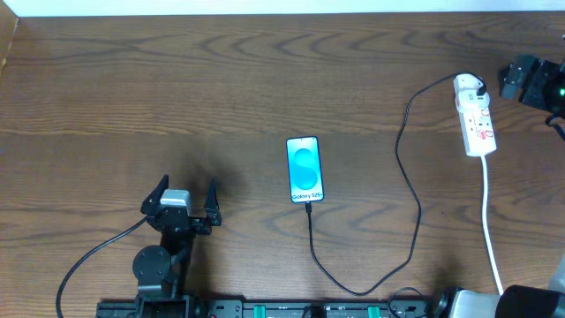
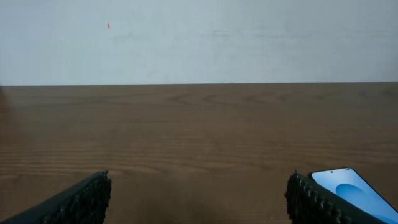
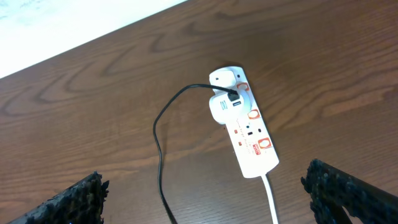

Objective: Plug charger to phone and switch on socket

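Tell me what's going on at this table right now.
The black charger cable already looks plugged into the phone mid-table. The right tool hovers open by the white power strip, holding still. The left tool sits open near the front edge, holding nothing.

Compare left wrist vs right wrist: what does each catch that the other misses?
Left wrist only: a corner of the phone, screen lit blue, at lower right next to one finger of the left gripper. Right wrist only: the socket, the charger cable running into a white adapter plugged in near its far end, and its white cord. Both: the brown wooden table, a white surface beyond its far edge, and wide-open fingers, the right gripper included.
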